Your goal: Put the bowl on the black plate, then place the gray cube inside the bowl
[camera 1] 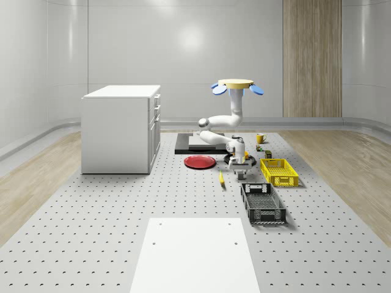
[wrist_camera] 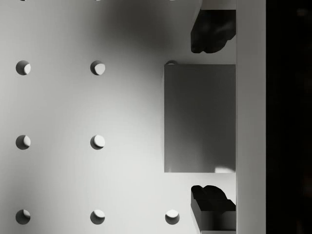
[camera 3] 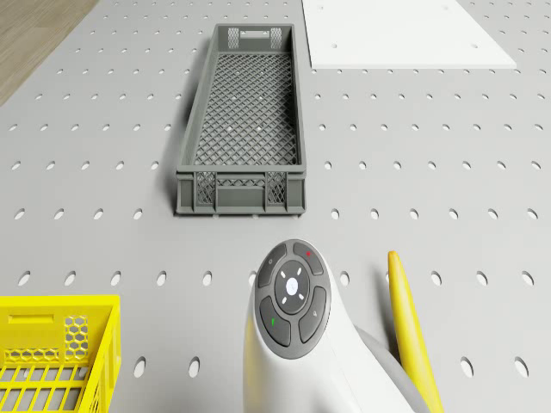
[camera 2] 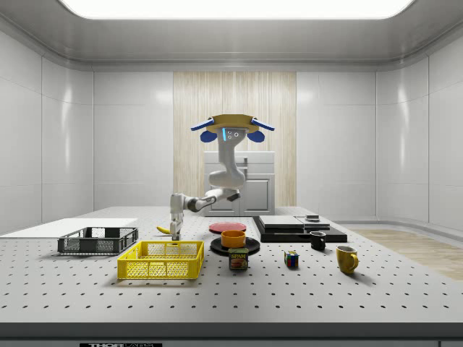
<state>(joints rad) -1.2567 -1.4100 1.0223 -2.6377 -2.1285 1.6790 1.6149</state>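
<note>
Gripper (wrist_camera: 213, 119) hangs low over the table (camera 1: 91, 232), its two dark fingertips (wrist_camera: 209, 34) spread wide on either side of the gray cube (wrist_camera: 200, 119), which sits on the perforated surface between them in the wrist view. A gap shows between each fingertip and the cube, so nothing is held yet. In the whole-scene view the gripper (camera 1: 238, 168) points down at the table between the banana (camera 1: 222, 179) and the yellow crate (camera 1: 278, 171), with the dark crate (camera 1: 263, 202) nearer the front edge.

The drone (camera 1: 237, 86) hovers in the air above the middle of the table, over the area near the black slab (camera 1: 183, 146) toward the far edge, its arm bent down and forward.

In the side view the orange bowl (camera 2: 234, 238) already rests on the black plate (camera 2: 235, 248), with the red plate (camera 2: 227, 227) behind them. So the first step looks finished, and the step in hand appears to be picking up the cube.

Next the fingers probably need to close squarely on the cube's two opposite faces, then lift straight up before carrying it across to the bowl. The gripper should stay centred, since an uneven pinch could twist the cube or push it aside.
</note>
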